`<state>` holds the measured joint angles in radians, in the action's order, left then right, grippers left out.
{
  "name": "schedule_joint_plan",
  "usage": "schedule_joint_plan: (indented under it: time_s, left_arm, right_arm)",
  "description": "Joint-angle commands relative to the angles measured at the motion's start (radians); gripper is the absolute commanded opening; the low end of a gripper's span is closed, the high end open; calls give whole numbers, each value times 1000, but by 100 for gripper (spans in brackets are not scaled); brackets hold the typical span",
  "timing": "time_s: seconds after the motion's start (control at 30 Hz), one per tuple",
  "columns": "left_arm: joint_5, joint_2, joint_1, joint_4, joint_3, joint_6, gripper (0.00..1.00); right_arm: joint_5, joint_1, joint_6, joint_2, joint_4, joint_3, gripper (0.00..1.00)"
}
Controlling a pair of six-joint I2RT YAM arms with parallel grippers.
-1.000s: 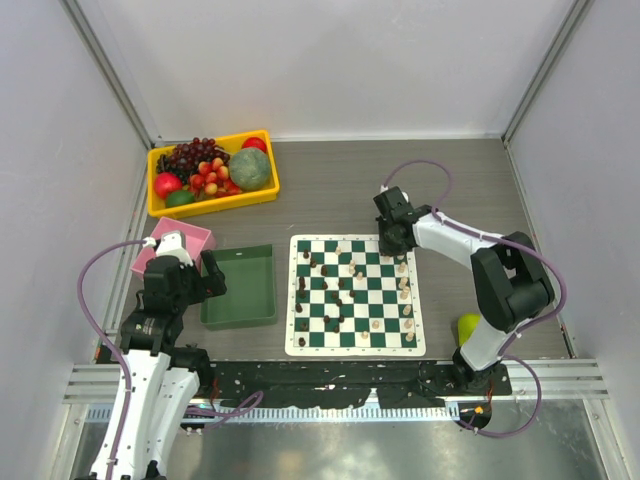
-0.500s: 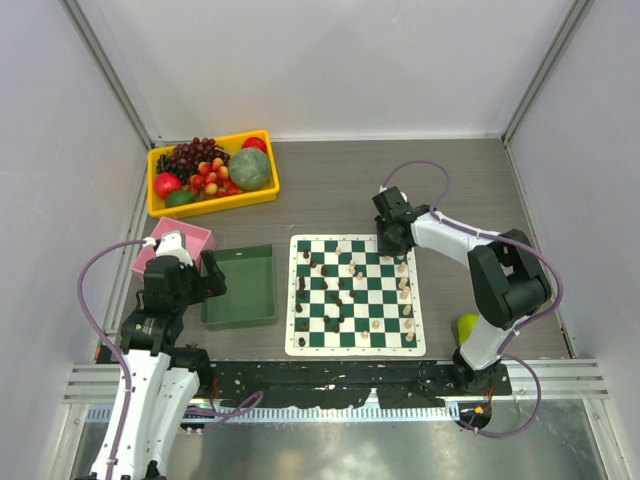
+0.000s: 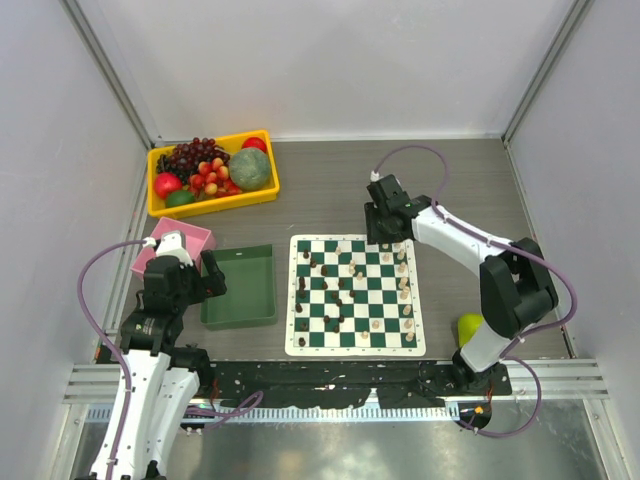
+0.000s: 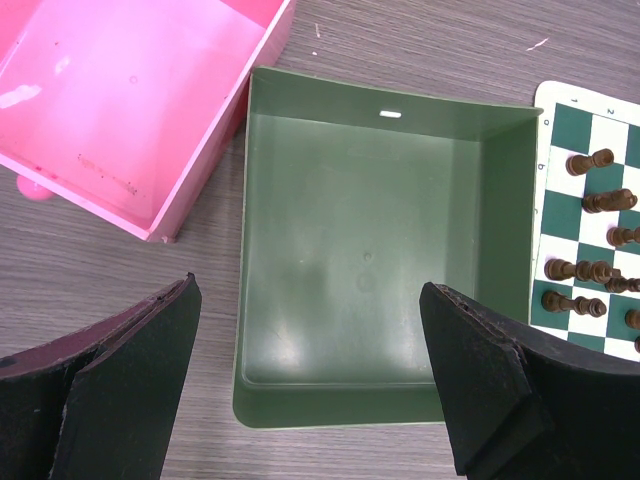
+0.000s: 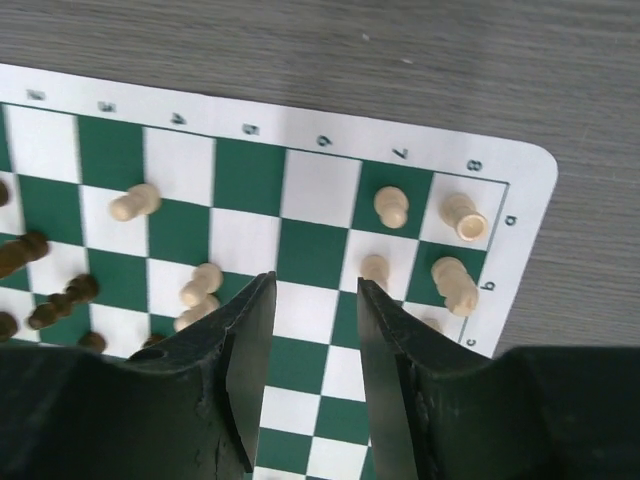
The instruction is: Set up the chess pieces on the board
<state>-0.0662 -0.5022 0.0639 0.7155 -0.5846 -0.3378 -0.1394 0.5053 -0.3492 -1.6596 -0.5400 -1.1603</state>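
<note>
the board [image 3: 350, 349] lies flat on the counter [image 3: 330, 190], just right of the green tray [image 4: 360, 260]. its white border carries digits, with 7 and 8 readable beside one corner. cream chess pieces [image 5: 391, 207] gather along its right side, and dark chess pieces [image 4: 589, 160] sit toward the left and middle. you cannot tell which stand upright. the yellow bin [image 3: 215, 204] holds grapes [image 3: 190, 155], cherries [image 3: 208, 175], a red apple [image 3: 167, 184] and a green melon [image 3: 250, 168]. your right fingers [image 5: 245, 340] hover over the board's far right squares, a narrow gap between them with nothing in it. your left fingers [image 4: 150, 350] are spread wide above the tray, beside the pink box [image 4: 120, 90], gripping nothing.
</note>
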Motion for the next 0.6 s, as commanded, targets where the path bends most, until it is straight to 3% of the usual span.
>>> schedule_joint_plan:
  time_s: [0.0, 0.3, 0.57]
  left_arm:
    - [13, 2, -3, -25, -32, -1, 99]
    - [11, 5, -3, -25, -32, 0, 99]
    - [8, 11, -3, -25, -32, -1, 99]
  right_arm:
    - [17, 58, -2, 12, -3, -87, 45]
    - [17, 167, -20, -225, -49, -309, 45]
    - [24, 185, -14, -304, -71, -361, 45]
